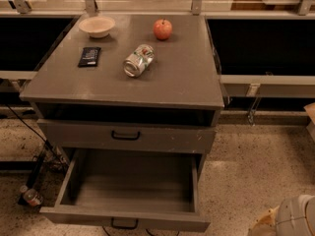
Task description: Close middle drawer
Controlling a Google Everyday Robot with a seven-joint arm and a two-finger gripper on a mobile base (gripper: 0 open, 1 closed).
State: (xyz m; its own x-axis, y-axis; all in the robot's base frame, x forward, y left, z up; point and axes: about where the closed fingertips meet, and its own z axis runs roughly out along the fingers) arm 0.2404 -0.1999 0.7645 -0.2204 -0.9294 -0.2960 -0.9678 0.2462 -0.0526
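The middle drawer (130,188) stood pulled out at 6 o'clock of the grey cabinet (187,82), with nothing inside it and its small black handle (124,224) at the frame's lower edge. Above it, the upper drawer (162,137) sat pushed in. On the cabinet top lay a tipped can (138,60) near the centre. A dark packet (89,56) was at its 9 o'clock, a bowl (97,26) at 11 and an apple (163,29) at 1. The gripper (291,219) was at 5 o'clock, apart from the drawer.
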